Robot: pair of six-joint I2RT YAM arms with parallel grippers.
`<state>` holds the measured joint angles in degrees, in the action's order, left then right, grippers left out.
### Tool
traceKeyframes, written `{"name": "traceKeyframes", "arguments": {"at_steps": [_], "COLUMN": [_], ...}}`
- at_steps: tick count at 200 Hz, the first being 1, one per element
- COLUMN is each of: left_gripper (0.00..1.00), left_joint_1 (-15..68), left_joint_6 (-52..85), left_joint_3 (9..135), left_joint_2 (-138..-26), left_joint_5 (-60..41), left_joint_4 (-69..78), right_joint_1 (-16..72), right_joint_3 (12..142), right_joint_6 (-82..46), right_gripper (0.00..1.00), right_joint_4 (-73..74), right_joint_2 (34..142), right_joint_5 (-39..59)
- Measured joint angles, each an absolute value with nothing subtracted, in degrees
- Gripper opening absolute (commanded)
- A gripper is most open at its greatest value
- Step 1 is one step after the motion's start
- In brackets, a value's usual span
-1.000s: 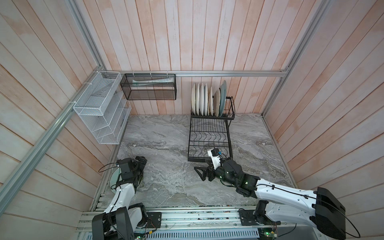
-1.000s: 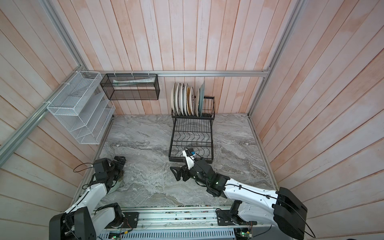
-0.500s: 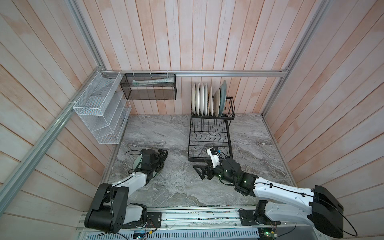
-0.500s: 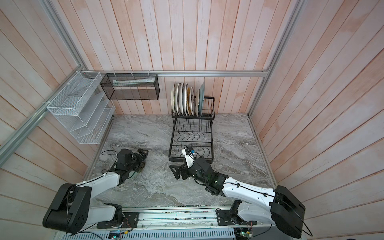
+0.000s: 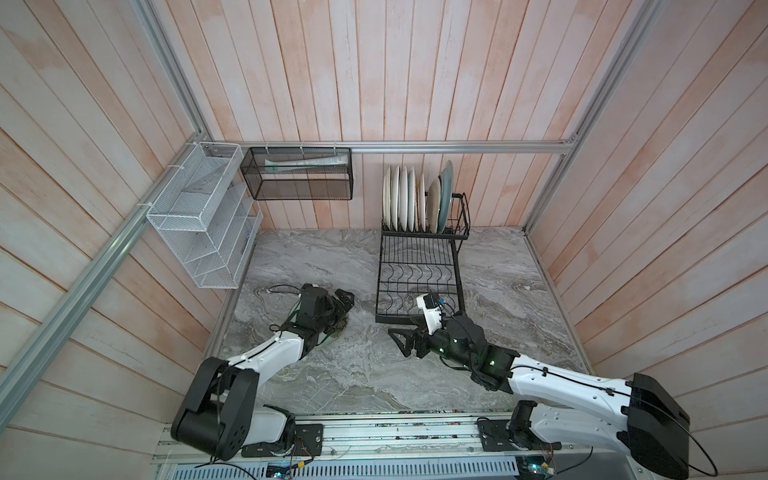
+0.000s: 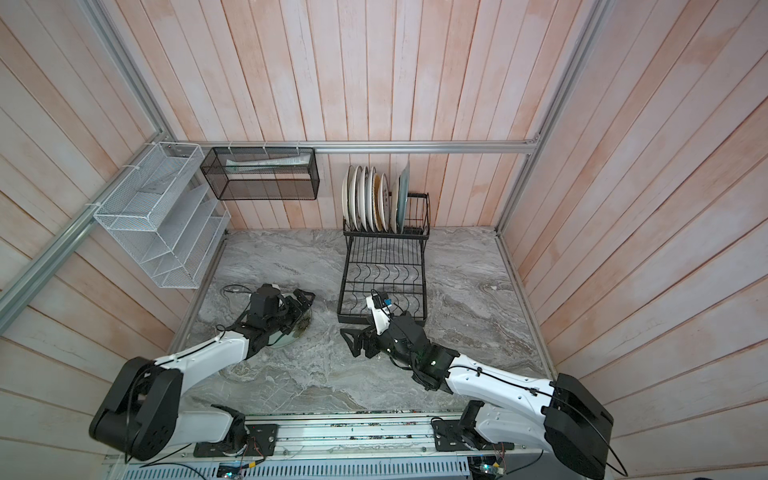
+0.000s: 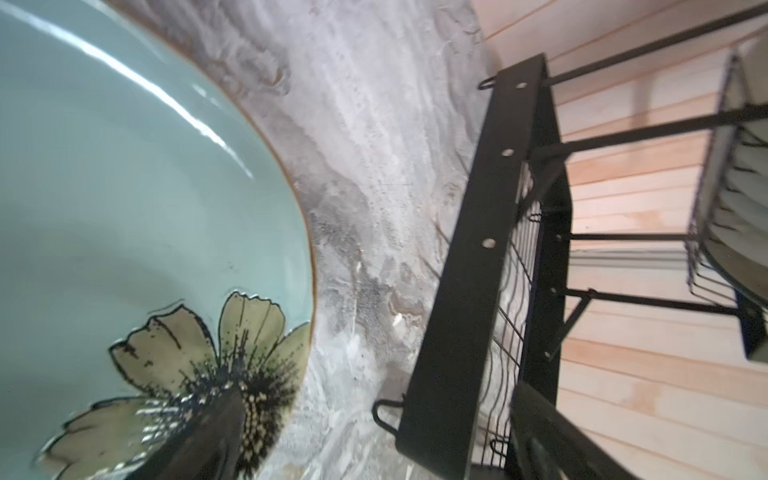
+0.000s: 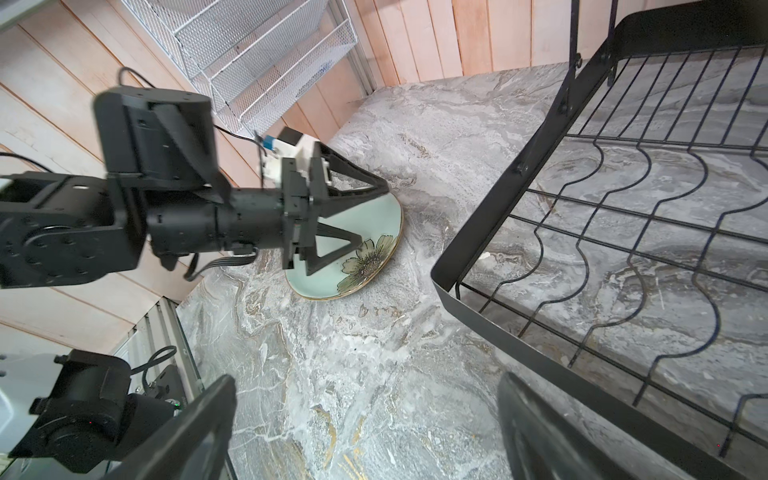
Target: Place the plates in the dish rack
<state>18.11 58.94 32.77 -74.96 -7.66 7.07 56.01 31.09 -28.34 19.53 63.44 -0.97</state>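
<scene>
Rim lettering on a racked plate [image 6: 385, 194] cannot be read. The left gripper [image 8: 372, 214] is spread wide over the flowered plate [image 8: 353, 276] toward the tabletop's [image 5: 361, 374] left edge; the right gripper [image 5: 399, 343] is opened wide, empty.

White mesh organizer [image 5: 195, 208] and black mesh basket [image 5: 299, 195] hang from wall rails [image 5: 415, 146] above marble tabletop [image 5: 353, 374].
</scene>
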Motion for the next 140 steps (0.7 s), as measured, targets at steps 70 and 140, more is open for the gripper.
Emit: {"name": "traceKeyframes", "arguments": {"at_steps": [70,140], "left_gripper": [0.91,0.78], "left_joint_1": [-2.3,-15.9], "left_joint_6": [47.2,52.3], "left_joint_3": [23.0,12.6], "left_joint_2": [-33.6,-37.2], "left_joint_5": [-9.1,-14.9], "left_joint_4": [-10.3,-14.4], "right_joint_1": [55.0,54.9], "right_joint_3": [28.8,28.7], "right_joint_6": [-28.5,-28.8], "right_gripper": [0.98,0.98], "right_joint_4": [20.8,21.3], "right_joint_2": [62.7,63.8], "right_joint_5": [-0.1,2.4]}}
